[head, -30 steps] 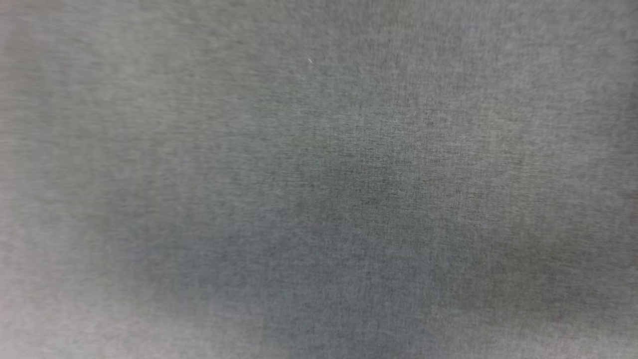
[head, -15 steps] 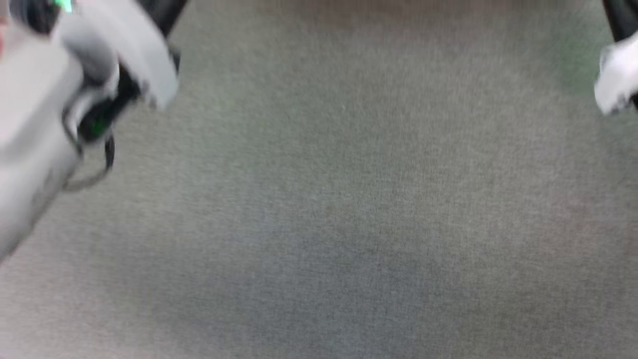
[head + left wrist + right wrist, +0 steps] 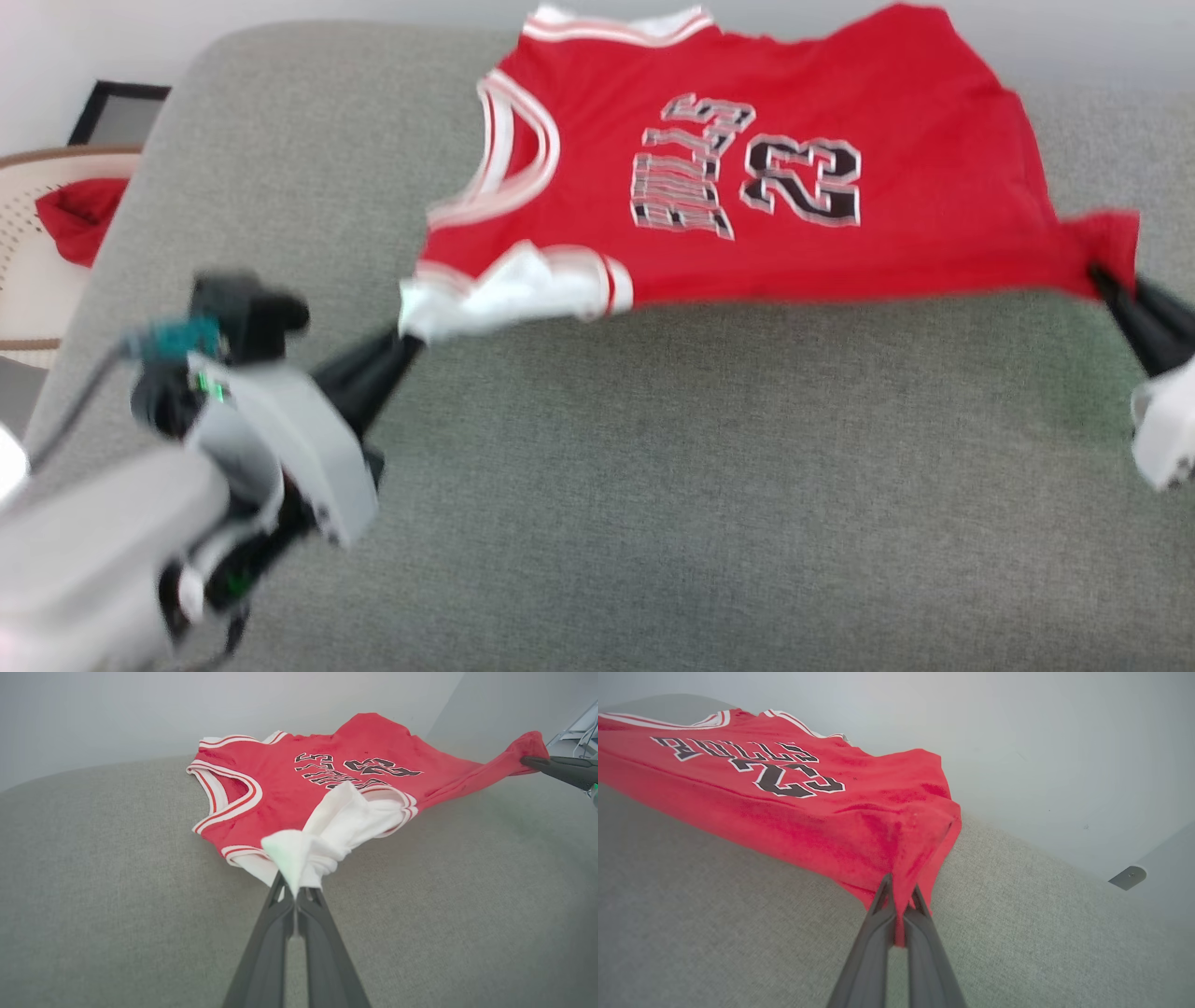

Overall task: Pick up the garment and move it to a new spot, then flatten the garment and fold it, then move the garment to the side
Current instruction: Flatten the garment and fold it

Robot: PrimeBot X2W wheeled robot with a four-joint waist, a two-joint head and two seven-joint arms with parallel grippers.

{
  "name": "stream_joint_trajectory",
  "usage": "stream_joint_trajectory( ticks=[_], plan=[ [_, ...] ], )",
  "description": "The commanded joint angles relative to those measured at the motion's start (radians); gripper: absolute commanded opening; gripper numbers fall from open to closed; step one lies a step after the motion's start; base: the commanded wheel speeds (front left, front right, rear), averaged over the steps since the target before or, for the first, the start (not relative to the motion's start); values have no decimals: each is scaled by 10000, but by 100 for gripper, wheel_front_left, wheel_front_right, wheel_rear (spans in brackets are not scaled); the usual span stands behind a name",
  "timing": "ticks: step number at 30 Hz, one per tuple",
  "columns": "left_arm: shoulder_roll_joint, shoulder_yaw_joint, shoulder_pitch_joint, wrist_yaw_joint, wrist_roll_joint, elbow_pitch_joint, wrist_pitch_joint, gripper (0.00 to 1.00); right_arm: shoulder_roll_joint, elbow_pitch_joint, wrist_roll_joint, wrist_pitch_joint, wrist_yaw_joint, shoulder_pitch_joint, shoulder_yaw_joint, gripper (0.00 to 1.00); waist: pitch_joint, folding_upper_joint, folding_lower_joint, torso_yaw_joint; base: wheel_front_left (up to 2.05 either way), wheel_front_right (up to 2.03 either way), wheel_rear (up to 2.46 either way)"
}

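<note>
Saw the garment [image 3: 934, 187] spread over the far part of a grey cushion [image 3: 653, 485], printed side up. Read the shoulder end with its striped trim toward the left of the head view and the hem toward the right, so the black "BULLS" lettering and the number 23 lay sideways. Found the near edge raised off the cushion and drawn into an almost straight line between two held corners. Traced the far edge to the cushion's back rim, against a pale wall [image 3: 93, 37]. Noted the white sleeve crumpled into a wad at the near left corner. Noted the red hem corner pulled to a point at the near right.

Found the left gripper [image 3: 406, 347] clamped on that white wad, its dark fingers [image 3: 273, 933] pressed together and cloth spilling over the tips. Found the right gripper [image 3: 1102, 280] closed tight on the red hem corner, fingers [image 3: 873, 952] together, a fold of red cloth hanging between them. Placed the two grippers well apart, one at each near corner, above bare cushion.

Beyond the cushion's left end, made out a cream perforated basket [image 3: 19, 271] with a small red cloth [image 3: 75, 219] bunched against it. Behind that, made out a dark frame [image 3: 117, 112] near the wall.
</note>
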Motion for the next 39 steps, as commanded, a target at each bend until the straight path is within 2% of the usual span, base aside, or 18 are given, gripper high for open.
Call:
stream_joint_trajectory(
  ticks=[1,11,18,27,31,35,39],
  plan=[
    [218,-23,484,301,-88,-312,-143,0,-123,-250,-12,64,-14,588,-226,0,-175,-1,0,74,0,0,0],
    [891,-71,2911,1486,-1064,-1720,-784,0,-69,-2024,-306,904,-14,4101,-1740,0,-332,-1,0,117,0,0,0],
    [1142,-13,4455,2165,-1857,-2650,-963,0,220,-3638,-68,2318,-13,6491,-2663,0,-362,-1,0,156,0,0,0],
    [1384,309,5627,2802,-2468,-3439,-1033,0,706,-5134,10,3675,-13,8273,-3741,0,-157,-1,0,124,0,0,0],
    [1820,494,5500,3227,-2179,-3890,-1042,0,937,-5739,-85,4245,-13,8559,-4249,0,-56,-1,0,50,0,0,0],
    [2509,620,4574,3680,-1270,-4357,-517,0,1248,-6380,-135,4874,-13,8210,-4908,0,50,-1,0,-156,0,0,0],
    [2896,760,3439,3772,-323,-4465,314,0,1413,-6671,-384,5294,-14,7587,-5230,0,170,-1,0,-376,0,0,0]
  ],
)
